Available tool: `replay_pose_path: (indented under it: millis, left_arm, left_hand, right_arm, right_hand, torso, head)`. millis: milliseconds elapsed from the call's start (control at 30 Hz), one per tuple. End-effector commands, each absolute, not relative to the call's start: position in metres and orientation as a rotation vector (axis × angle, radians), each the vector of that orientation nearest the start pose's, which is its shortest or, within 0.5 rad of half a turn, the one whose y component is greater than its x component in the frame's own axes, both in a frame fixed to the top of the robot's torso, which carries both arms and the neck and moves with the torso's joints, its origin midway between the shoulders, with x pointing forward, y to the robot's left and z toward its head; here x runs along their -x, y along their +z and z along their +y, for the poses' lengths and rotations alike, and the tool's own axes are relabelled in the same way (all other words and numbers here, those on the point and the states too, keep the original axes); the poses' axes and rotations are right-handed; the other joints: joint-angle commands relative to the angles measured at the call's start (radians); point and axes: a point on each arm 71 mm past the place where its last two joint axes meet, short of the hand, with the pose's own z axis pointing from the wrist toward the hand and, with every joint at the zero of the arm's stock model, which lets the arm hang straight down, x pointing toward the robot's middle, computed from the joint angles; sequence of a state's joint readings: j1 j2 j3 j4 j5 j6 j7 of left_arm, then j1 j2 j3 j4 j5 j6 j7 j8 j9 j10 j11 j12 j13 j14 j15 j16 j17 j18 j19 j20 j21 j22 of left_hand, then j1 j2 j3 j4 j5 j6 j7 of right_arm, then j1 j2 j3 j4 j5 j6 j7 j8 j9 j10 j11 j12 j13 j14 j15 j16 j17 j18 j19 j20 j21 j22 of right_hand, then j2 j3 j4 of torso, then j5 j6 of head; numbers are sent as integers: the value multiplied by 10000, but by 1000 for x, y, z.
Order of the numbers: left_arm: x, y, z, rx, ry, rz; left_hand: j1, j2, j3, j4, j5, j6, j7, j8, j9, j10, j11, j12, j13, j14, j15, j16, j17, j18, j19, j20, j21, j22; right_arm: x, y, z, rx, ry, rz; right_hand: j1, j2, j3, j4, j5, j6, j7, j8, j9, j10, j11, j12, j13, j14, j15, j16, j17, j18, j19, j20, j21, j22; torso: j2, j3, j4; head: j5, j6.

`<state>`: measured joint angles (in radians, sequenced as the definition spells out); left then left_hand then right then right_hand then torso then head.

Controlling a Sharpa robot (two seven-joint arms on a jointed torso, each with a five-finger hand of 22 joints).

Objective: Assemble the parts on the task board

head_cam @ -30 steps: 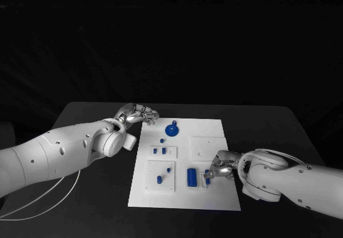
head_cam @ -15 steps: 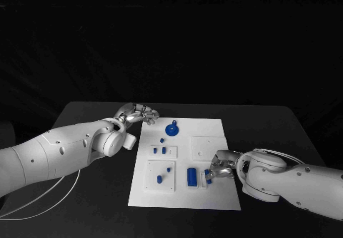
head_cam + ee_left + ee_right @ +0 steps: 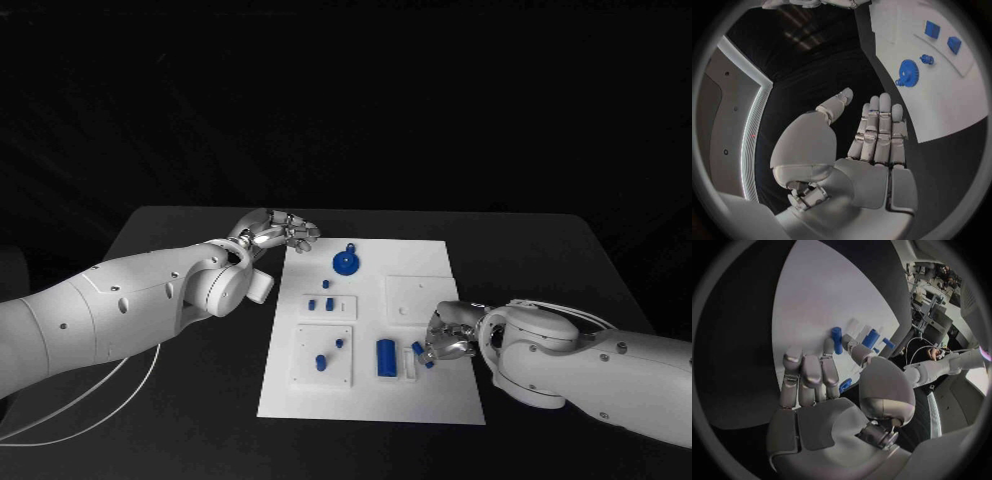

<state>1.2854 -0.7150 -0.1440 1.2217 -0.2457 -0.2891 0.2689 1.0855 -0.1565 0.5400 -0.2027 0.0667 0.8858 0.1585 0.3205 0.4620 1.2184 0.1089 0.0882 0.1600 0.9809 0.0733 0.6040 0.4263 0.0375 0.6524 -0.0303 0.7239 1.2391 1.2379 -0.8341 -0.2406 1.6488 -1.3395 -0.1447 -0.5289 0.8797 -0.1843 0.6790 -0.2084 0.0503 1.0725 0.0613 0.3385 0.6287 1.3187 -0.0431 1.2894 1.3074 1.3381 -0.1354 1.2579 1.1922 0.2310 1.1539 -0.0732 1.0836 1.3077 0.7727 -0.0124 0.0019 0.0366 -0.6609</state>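
the right robot hand (image 3: 446,338) reaches for a small blue peg (image 3: 837,339) with thumb and a finger over the near right part of the task board (image 3: 433,255), beside the long blue block (image 3: 387,357); grasping it looks like the step in hand, and the next move calls for lining it upright over its slot. the left robot hand (image 3: 280,231) waits open and empty off the board's far left corner on the desk (image 3: 534,250), near the blue gear (image 3: 348,262). the slot is in plain view.
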Motion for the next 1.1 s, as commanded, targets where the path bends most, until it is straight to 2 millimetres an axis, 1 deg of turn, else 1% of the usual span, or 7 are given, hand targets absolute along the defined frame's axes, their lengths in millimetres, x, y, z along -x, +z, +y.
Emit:
replay_pose_path:
  millis: [33,367,667,767,967,1067,1100]
  left_arm:
    - [-544,-190,232,8750,-12427,15632]
    - [-544,-190,232,8752,-12419,15626]
    - [-544,-190,231,8740,-12453,15651]
    - [-544,-190,231,8741,-12453,15653]
    - [-544,-190,230,8731,-12472,15665]
    - [-544,-190,231,8738,-12458,15659]
    - [-544,-190,231,8744,-12445,15655]
  left_hand:
    - [17,74,-53,-3,-22,-49,-28,60,-11,57,19,-54,-12,67,27,-65,16,82,-1,71,-49,17]
    - [19,75,-55,-3,-23,-49,-28,61,-13,58,19,-53,-13,68,27,-70,24,81,0,71,-51,21]
    - [14,76,-58,1,-23,-49,-28,62,-15,59,19,-53,-14,70,27,-74,30,79,1,72,-53,24]
    - [12,78,-59,3,-24,-49,-28,62,-15,60,19,-52,-15,72,27,-76,33,79,2,72,-54,25]
    - [10,80,-60,6,-23,-48,-27,63,-16,61,19,-52,-15,73,27,-78,37,79,2,72,-56,26]
    - [10,81,-60,7,-23,-48,-27,63,-16,61,19,-52,-16,74,27,-79,38,78,3,72,-56,27]
    - [10,82,-60,7,-23,-48,-28,63,-16,61,19,-52,-16,74,27,-80,39,78,3,72,-57,27]
  right_arm:
    - [-438,-255,-198,1480,1951,20828]
    - [-441,-252,-198,2555,1320,20127]
    - [-440,-252,-184,3667,969,19978]
    - [-440,-253,-181,3842,907,20084]
    - [-440,-259,-178,4045,749,20328]
    - [-440,-262,-179,3893,761,20597]
    - [-440,-262,-180,3832,775,20689]
  right_hand:
    - [-140,-82,67,77,-11,-9,87,-94,-222,31,37,34,662,23,-55,-66,0,308,2,12,1,98]
    - [-188,-258,195,194,-12,-9,96,-146,-240,-22,44,-34,618,17,-49,-96,-27,308,20,24,-12,89]
    - [-535,-724,475,968,-13,-20,123,-241,-258,-136,72,-171,532,5,-12,-176,-101,308,36,58,-51,76]
    - [-680,-787,589,1297,-12,-31,132,-273,-258,-181,82,-216,505,-6,-2,-202,-122,308,27,70,-62,81]
    - [-460,-858,969,1337,-11,-63,144,-317,-262,-263,94,-298,456,-44,10,-255,-167,308,-14,62,-81,93]
    - [-258,-661,1199,1272,-9,-60,143,-324,-257,-272,92,-309,448,-45,12,-260,-172,308,-17,55,-75,103]
    - [-62,-407,1354,1085,28,-60,157,-337,-258,-277,99,-315,443,-48,23,-266,-177,308,-29,63,-61,122]
  torso:
    - [-2,2,-2]
    - [0,4,-6]
    - [0,0,1]
    - [1,-2,2]
    - [4,-10,13]
    - [3,-7,17]
    - [2,-6,16]
  head:
    - [-6,25]
    - [-15,55]
    - [-20,71]
    - [-19,70]
    - [-9,65]
    - [1,47]
    - [1,44]
